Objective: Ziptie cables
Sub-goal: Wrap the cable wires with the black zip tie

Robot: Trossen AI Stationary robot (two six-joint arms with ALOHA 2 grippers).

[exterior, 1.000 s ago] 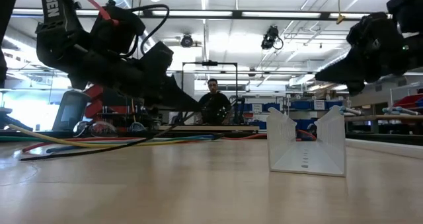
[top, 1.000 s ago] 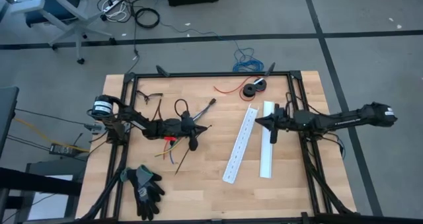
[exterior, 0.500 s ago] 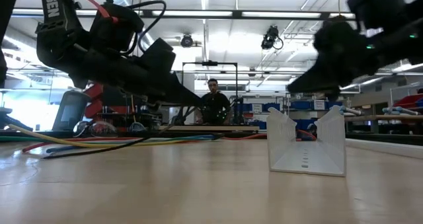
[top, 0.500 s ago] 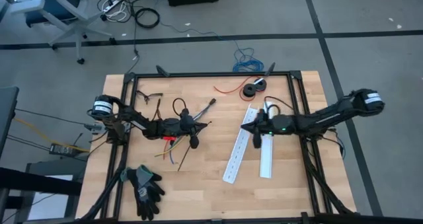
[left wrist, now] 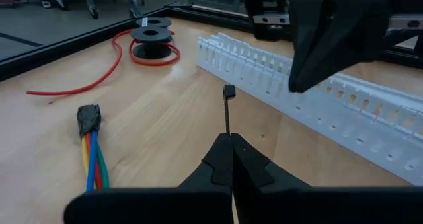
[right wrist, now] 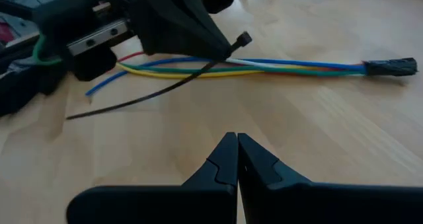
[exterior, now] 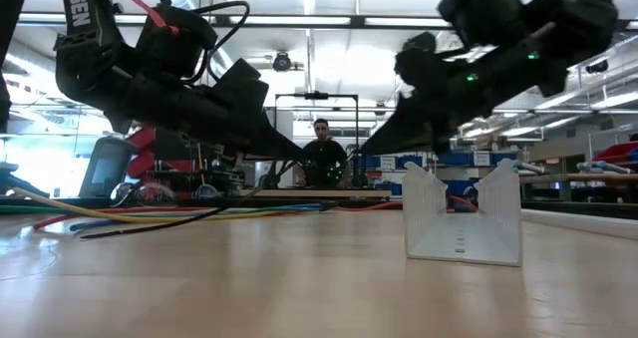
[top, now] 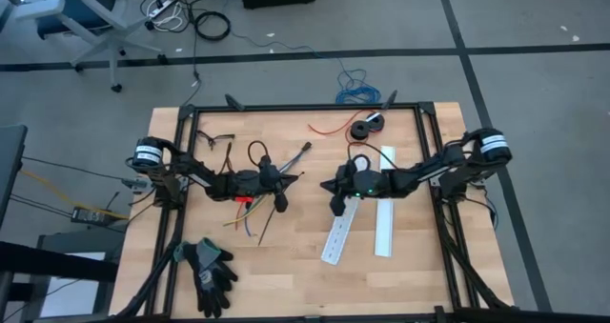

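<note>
The thin, coloured cables (top: 276, 175) lie left of centre on the bare wooden surface (top: 286, 256). The left pincer (top: 299, 178) is clamped on a black ziptie (right wrist: 158, 85); the right pincer (top: 324, 187), pressed together, faces it across open wood.
</note>
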